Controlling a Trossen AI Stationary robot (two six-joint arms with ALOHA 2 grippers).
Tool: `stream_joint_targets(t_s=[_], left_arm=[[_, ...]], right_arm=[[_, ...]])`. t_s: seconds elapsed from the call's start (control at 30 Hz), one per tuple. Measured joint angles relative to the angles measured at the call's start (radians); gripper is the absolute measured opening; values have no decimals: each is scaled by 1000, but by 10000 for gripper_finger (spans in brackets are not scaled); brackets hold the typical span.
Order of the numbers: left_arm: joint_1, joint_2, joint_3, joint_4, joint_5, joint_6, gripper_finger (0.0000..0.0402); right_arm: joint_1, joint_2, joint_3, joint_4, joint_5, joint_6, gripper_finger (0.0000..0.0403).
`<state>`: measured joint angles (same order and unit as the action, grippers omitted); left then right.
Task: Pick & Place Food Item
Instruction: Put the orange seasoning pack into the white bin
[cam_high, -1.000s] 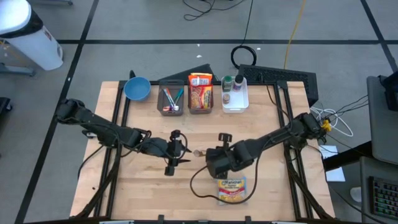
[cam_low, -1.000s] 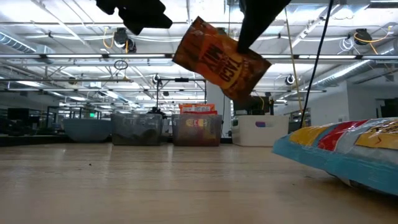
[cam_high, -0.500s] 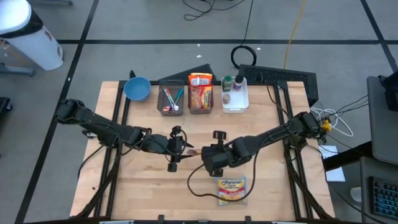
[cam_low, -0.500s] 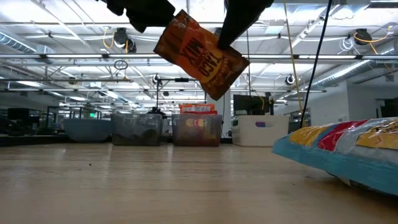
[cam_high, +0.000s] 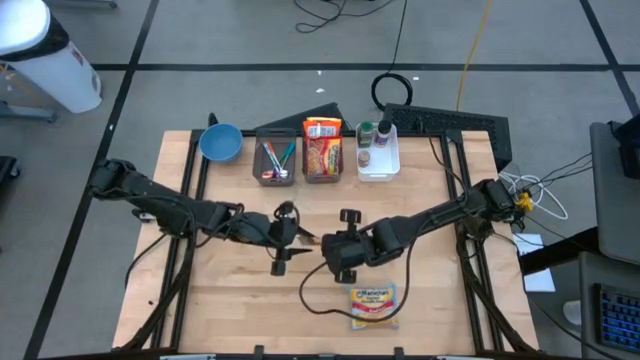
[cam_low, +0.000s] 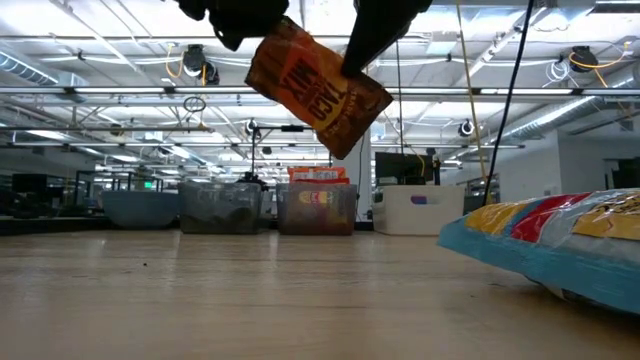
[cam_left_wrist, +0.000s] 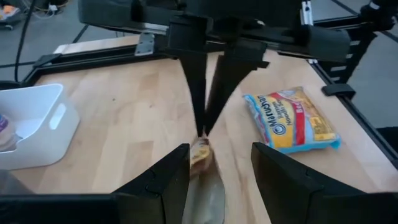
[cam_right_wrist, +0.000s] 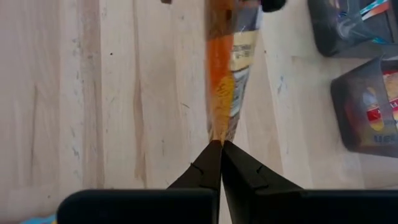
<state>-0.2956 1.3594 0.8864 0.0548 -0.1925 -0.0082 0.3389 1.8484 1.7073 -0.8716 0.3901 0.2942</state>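
Handing over looks to be the step in hand: the right end effector (cam_right_wrist: 219, 144) is pinched tight on one edge of a flat orange foil snack packet (cam_low: 315, 87), holding it in the air above the middle of the pale wooden counter (cam_high: 240, 300). The left end effector (cam_left_wrist: 219, 163) faces it with fingers parted on either side of the packet's far edge, not visibly clamped. Next, I judge, the left fingers must close on that edge before the right lets go. A blue-and-yellow noodle packet (cam_high: 372, 305) lies near the front; the clear bin of snack packets (cam_high: 322, 150) at the back seems the likely destination.
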Motion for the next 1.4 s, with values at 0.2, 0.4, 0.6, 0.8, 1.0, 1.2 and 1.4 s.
stream_joint_targets(t_s=[0.2, 0.4, 0.6, 0.8, 1.0, 1.2, 1.4], left_arm=[[2, 0, 0, 0, -1, 0, 182], [12, 0, 0, -24, 0, -14, 182], [20, 0, 0, -31, 0, -26, 182], [20, 0, 0, -30, -9, -24, 181], [20, 0, 0, -30, -10, -23, 168], [20, 0, 0, -30, -10, -23, 112], [20, 0, 0, -29, -9, -13, 62]], right_arm=[[0, 1, 0, 37, 0, -22, 0], [-5, 1, 0, 38, 0, -23, 0], [-5, 1, 0, 44, 0, -26, 0], [-5, 1, 0, 46, 0, -26, 0], [-5, 1, 0, 58, 1, -34, 0], [-5, 1, 0, 60, 1, -34, 0], [-6, 1, 0, 60, 1, -34, 0]])
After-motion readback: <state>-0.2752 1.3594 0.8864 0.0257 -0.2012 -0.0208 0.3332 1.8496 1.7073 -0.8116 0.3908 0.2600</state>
